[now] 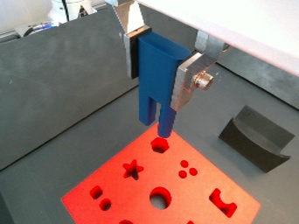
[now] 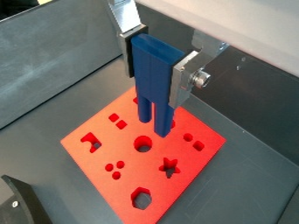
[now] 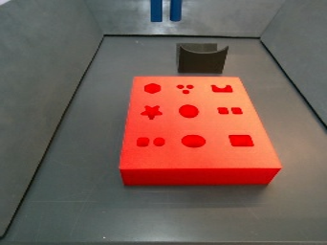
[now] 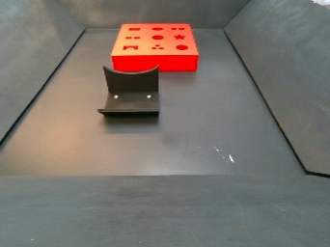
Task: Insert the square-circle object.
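The gripper [image 1: 163, 63] hung above the red block [image 2: 146, 157], its silver fingers [image 2: 184, 74] pinching the blue piece [image 2: 152, 74] by its upper body, legs pointing down and clear of the block's shaped holes. In a side view only the two legs [image 3: 165, 10] showed at the upper edge, well above the block [image 3: 192, 134], with the fixture [image 3: 201, 57] just behind it. No writing or labels could be read.

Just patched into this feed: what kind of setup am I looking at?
Probably a lab test cell for peg insertion: a grey walled enclosure, a red block with shaped holes, and a dark fixture on the floor. The tool holds the blue square-circle object above the block.
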